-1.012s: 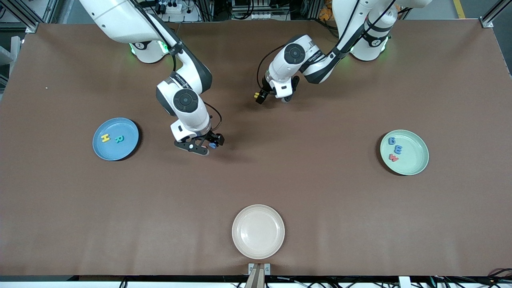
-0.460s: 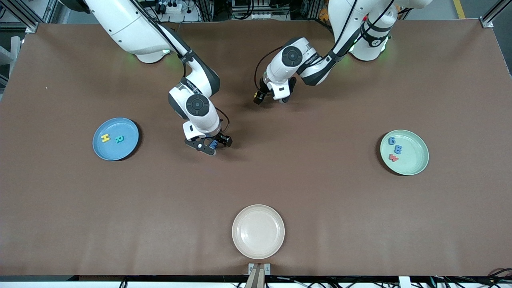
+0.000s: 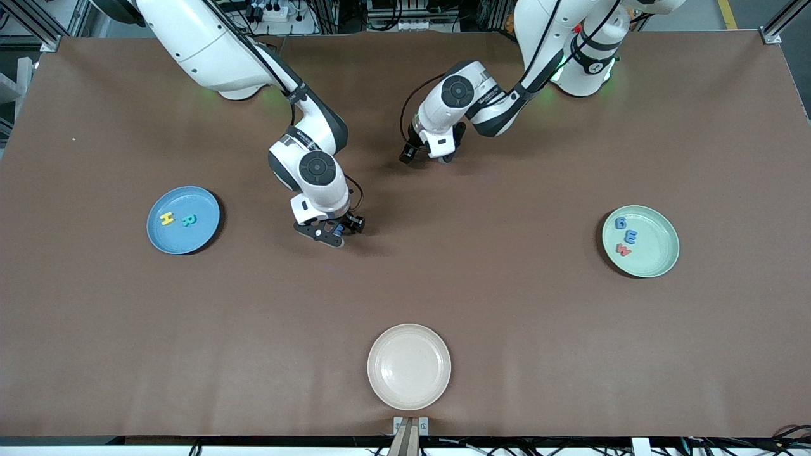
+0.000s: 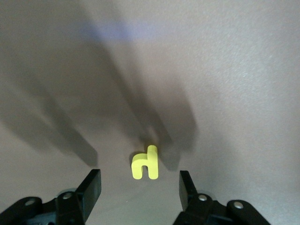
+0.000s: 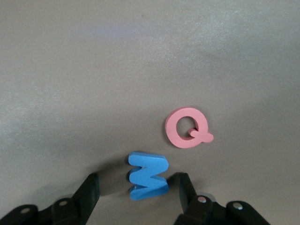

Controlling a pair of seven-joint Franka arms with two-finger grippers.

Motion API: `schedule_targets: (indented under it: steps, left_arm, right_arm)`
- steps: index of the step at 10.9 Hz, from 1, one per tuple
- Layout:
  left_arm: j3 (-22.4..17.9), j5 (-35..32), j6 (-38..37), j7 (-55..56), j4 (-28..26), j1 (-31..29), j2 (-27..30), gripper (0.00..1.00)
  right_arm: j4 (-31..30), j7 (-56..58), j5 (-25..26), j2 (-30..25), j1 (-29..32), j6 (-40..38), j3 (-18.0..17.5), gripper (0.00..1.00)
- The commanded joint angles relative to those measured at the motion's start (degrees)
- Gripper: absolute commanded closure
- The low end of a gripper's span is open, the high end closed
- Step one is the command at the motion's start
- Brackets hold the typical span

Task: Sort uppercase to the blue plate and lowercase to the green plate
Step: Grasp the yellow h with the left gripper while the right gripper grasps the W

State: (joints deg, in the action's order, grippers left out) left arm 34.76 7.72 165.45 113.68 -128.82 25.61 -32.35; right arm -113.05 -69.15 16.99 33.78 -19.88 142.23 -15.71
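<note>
Item 1: my right gripper (image 5: 138, 180). It is down at the table, its black fingers spread to either side of the blue W (image 5: 148, 176). Nothing is clamped, and a gap shows on at least one side. The W is thick matte foam with soft-cut edges, lying flat. The red Q (image 5: 187, 127) is the same foam and lies just beside it, apart from both fingers. Both letters lie farther from the front camera than the cream plate (image 3: 409, 367), slightly toward the right arm's end.

Item 2: my left gripper (image 4: 140, 176). It is also low, with its fingers apart around the yellow h (image 4: 145, 163) and bare cloth on both sides of the letter. The h lies farther still from the cream plate.

Item 3: the blue plate (image 3: 190, 202). It is round and shallow with a raised rim, well off from the cream plate toward the right arm's end. It holds the yellow H (image 3: 166, 219) and green R (image 3: 188, 220).

Item 4: the green plate (image 3: 656, 250). It has the same form and sits toward the left arm's end. It holds a blue g (image 3: 621, 222), a blue e-shape (image 3: 630, 237) and a red w (image 3: 624, 251).

Item 5: the table (image 3: 507, 304). Its brown matte cover lies wide open between all three plates.
</note>
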Motion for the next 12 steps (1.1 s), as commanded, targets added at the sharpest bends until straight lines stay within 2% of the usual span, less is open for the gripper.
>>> schedule_targets:
  steps: [1, 3, 6, 8, 12]
  left_arm:
    - [-1.09, 0.98, 0.93, 0.67, 0.85, 1.29, -1.04, 0.28]
    - [-1.1, 0.89, 0.93, 0.67, 0.94, 1.81, -1.83, 0.3]
    - [-1.1, 0.71, 1.01, 0.67, 1.03, 1.82, -1.84, 0.36]
    - [-1.36, 0.71, 1.01, 0.67, 1.55, 1.82, -2.36, 0.54]
    - [-1.45, 0.71, 1.01, 0.67, 1.64, 1.9, -2.45, 1.0]
  right_arm:
    - [0.99, -0.81, 2.08, 1.2, 0.64, 0.07, -0.12, 0.36]
    - [0.99, -0.55, 2.43, 1.2, 0.99, -0.11, -0.11, 0.48]
    - [0.9, 2.95, 2.34, 1.11, 1.6, -0.28, -0.11, 0.79]
    - [0.9, 5.16, 2.26, 0.93, 1.95, -0.63, -0.11, 0.94]
    - [2.3, 5.34, 1.64, -0.56, 2.04, -4.4, -0.46, 0.97]
